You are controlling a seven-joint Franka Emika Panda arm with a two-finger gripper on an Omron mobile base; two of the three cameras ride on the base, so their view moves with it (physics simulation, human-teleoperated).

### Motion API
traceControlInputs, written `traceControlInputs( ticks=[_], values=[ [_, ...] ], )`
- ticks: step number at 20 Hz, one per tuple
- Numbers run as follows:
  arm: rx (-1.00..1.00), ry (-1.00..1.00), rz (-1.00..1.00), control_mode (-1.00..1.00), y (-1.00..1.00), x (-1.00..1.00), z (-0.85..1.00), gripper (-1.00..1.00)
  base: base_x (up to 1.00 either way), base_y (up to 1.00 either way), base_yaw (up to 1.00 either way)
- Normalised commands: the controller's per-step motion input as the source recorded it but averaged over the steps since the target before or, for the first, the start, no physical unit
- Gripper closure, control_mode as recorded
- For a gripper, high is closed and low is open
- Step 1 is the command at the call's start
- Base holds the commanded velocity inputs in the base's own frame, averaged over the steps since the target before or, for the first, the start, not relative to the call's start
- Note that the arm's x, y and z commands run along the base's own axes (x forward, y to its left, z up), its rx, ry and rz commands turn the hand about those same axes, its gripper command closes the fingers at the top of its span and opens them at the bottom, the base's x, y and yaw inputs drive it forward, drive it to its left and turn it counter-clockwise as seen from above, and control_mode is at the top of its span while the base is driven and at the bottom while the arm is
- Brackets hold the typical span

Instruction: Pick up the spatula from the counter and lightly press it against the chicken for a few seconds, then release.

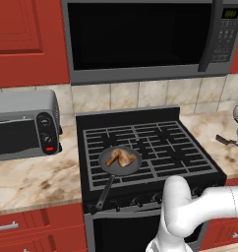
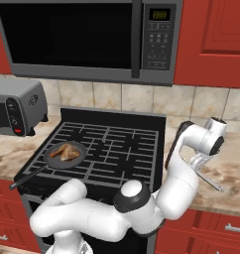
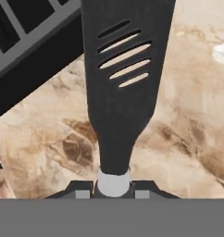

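Note:
The spatula (image 3: 121, 92) has a dark slotted blade and a grey neck. My gripper (image 3: 114, 190) is shut on that neck, over the marble counter (image 3: 188, 139) just right of the stove. From the right base camera the gripper (image 2: 199, 161) points down at the counter, and the thin spatula handle (image 2: 213, 183) runs out behind it. At the right edge of the left base view, the spatula (image 1: 222, 140) pokes out from the gripper (image 1: 233, 142). The chicken (image 1: 122, 157) (image 2: 65, 152) lies in a black pan (image 1: 104, 166) on the stove's front left burner, far from the gripper.
The stove grates (image 1: 155, 142) lie between the gripper and the pan, whose handle (image 1: 105, 193) juts over the stove's front edge. A microwave (image 1: 140, 37) hangs above the stove. A toaster oven (image 1: 22, 125) stands on the left counter.

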Motion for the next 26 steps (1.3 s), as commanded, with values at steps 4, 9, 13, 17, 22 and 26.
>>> traceControlInputs(
  ticks=[4, 9, 13, 17, 22, 26],
  values=[
    [0.0, -0.09, -0.01, -1.0, 0.39, -0.35, 0.07, 1.0, 0.0, 0.0, 0.0],
    [-0.01, -0.06, -0.01, -1.0, 0.39, -0.26, 0.15, 1.0, 0.0, 0.0, 0.0],
    [-0.02, -0.03, 0.0, -1.0, 0.35, -0.2, 0.24, 1.0, 0.0, 0.0, 0.0],
    [-0.04, 0.0, 0.0, -1.0, 0.4, -0.11, 0.28, 1.0, 0.0, 0.0, 0.0],
    [-0.03, 0.0, 0.01, -1.0, 0.37, -0.02, 0.22, 1.0, 0.0, 0.0, 0.0],
    [-0.04, 0.0, 0.02, -1.0, 0.53, -0.01, 0.03, 1.0, 0.0, 0.0, 0.0]
  ],
)
